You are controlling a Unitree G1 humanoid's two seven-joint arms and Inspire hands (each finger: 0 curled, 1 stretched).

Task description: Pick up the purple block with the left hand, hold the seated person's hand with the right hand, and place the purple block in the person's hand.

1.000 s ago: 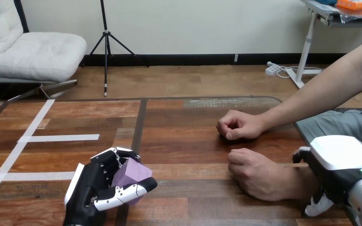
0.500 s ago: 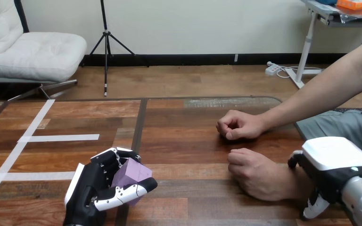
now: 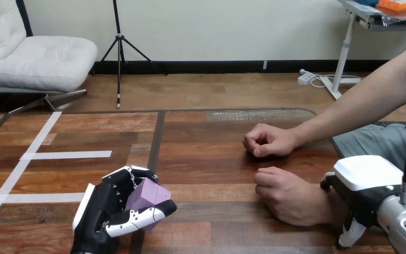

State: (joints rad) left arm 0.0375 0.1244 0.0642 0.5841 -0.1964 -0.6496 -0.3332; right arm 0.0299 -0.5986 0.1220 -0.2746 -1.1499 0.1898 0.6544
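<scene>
The left robot hand [image 3: 108, 211], in the lower left of the frame, has its fingers and thumb curled round the purple block [image 3: 147, 194] over the table [image 3: 217, 174]. The person's nearer hand [image 3: 288, 196], a closed fist, lies well to the block's right. The right robot hand [image 3: 367, 193] is just beside it in the lower right, and it is open, gripping nothing.

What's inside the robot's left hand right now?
A purple block, with the fingers and thumb of the left hand curled round it. The block's lower faces are covered by the hand.

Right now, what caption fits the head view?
Left hand grips the purple block; right hand is at the person's nearer wrist.
</scene>
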